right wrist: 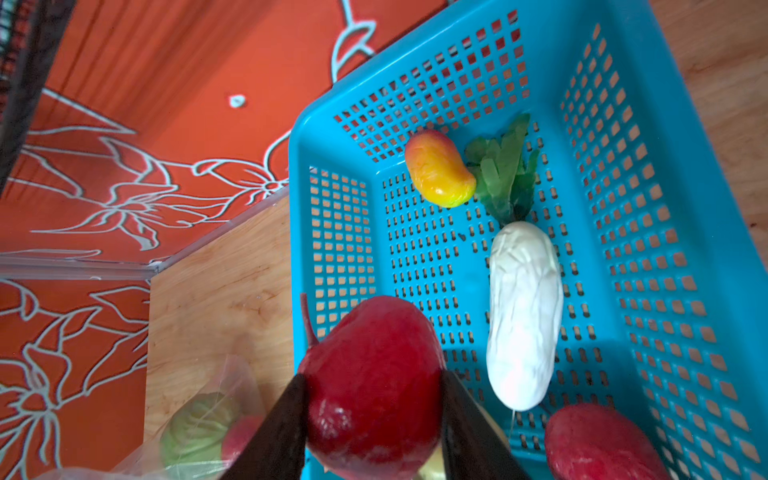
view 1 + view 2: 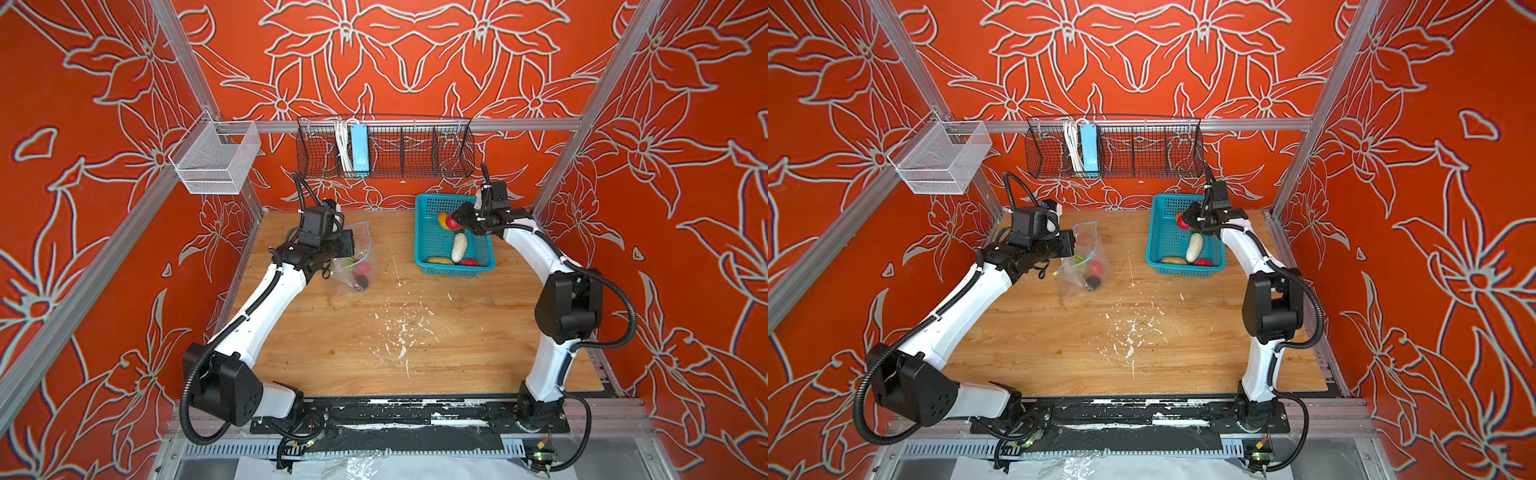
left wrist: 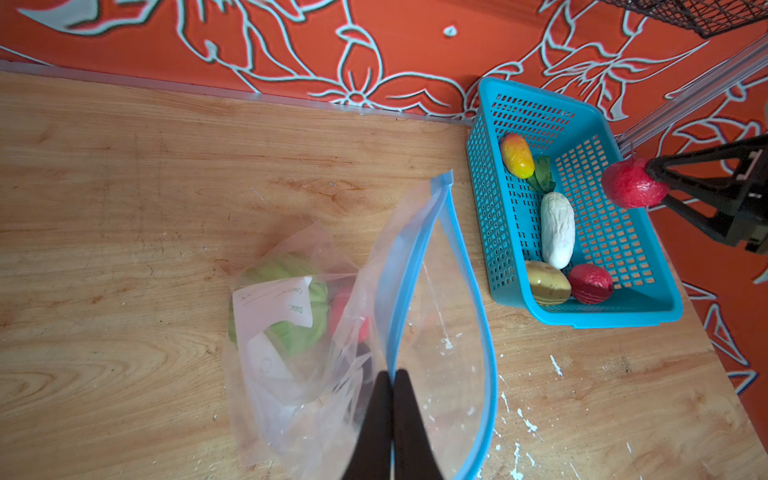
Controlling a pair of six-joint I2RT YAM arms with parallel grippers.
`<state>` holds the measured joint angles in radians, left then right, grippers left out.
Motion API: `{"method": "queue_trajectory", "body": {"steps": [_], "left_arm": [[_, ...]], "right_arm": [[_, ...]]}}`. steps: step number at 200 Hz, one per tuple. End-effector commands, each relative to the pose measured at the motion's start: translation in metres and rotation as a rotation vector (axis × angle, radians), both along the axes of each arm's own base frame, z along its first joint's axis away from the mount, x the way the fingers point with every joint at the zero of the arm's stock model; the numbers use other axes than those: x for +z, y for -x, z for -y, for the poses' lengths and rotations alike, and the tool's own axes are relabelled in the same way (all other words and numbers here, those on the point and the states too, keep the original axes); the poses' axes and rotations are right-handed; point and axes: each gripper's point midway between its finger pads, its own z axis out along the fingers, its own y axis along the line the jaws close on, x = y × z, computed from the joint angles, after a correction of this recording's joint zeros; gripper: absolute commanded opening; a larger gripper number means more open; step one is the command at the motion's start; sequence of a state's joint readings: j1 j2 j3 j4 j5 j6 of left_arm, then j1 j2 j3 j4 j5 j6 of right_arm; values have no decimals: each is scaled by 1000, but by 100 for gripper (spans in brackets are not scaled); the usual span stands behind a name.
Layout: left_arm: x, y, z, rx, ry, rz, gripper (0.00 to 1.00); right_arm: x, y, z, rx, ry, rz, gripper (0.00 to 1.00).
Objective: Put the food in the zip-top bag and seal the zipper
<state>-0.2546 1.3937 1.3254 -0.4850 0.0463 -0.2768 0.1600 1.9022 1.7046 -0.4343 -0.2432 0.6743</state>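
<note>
Currently we note left hand (image 3: 392,374) clamped shut on the zip-top bag (image 2: 353,266) rim, left of centre; right hand (image 1: 374,386) grips a red fruit (image 1: 365,332) above the basket (image 2: 418,232). Risk, we judge: slack mouth sags, fruit bounces off.

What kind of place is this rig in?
Likely a robot data-collection cell, not a real kitchen: aluminium frame with printed floral walls, two arms mounted at a scuffed wooden table, and toy food in a basket.
</note>
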Motion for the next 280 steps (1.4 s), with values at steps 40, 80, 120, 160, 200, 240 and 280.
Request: {"method": "queue_trajectory", "body": {"steps": [40,80,120,160,200,240,280], "left_arm": [[10,4,-2,7,9,21,0],[9,4,-2,8,8,18,0],[9,4,-2,8,9,20,0],[10,4,-2,8,13,19,0],[10,4,-2,7,15,22,0],[11,5,-2,7,17,23,0],[11,5,-1,6,20,24,0]], "right_arm": [[27,14,-23,33,-37,52,32],[39,25,-41,73,-37,73,32],[54,40,-58,116,-35,101,32],[73,52,-78,158,-39,130,32],[94,61,-97,204,-47,174,32],[107,68,-112,238,-49,193,32],[115,76,-129,278,-53,204,32]]}}
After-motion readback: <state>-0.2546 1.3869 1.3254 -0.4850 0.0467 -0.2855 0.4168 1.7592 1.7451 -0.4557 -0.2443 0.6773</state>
